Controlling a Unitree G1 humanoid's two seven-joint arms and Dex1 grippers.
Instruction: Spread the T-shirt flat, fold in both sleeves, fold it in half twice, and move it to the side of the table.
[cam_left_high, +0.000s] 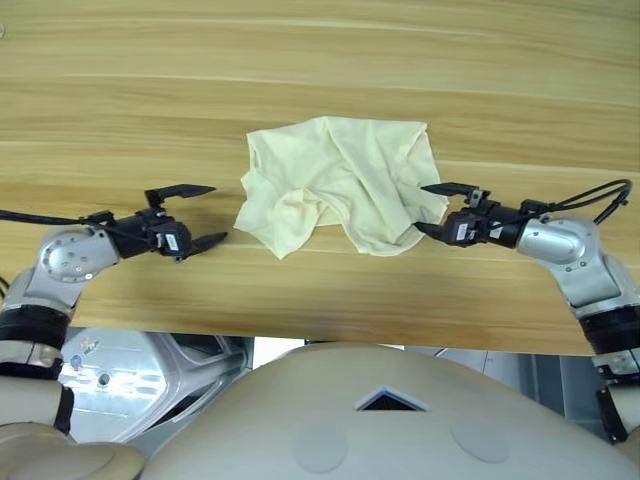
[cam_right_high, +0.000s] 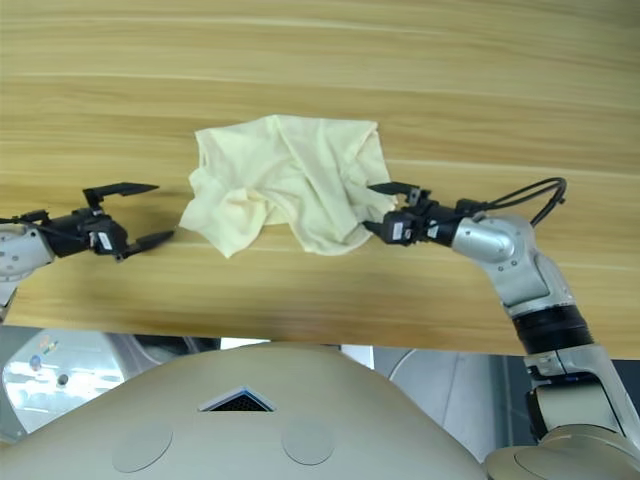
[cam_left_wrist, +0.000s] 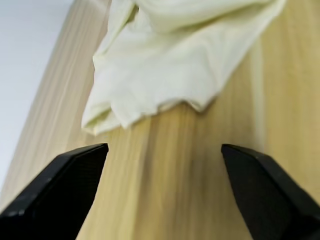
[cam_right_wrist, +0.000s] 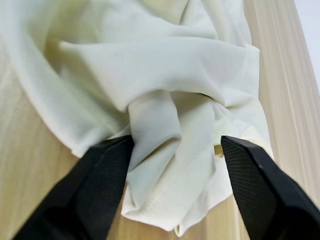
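Observation:
A pale yellow T-shirt (cam_left_high: 335, 185) lies crumpled in a heap at the middle of the wooden table (cam_left_high: 320, 60). My left gripper (cam_left_high: 218, 213) stands open just left of the shirt's near-left corner, not touching it; the wrist view shows bare wood between its fingers (cam_left_wrist: 75, 172) and the shirt (cam_left_wrist: 165, 65) beyond. My right gripper (cam_left_high: 420, 208) is open at the shirt's right edge. A bunched fold of the shirt (cam_right_wrist: 150, 65) lies between its two spread fingers (cam_right_wrist: 95, 185).
The table's front edge (cam_left_high: 300, 335) runs close below both arms. Bare wood extends far behind the shirt and out to both sides.

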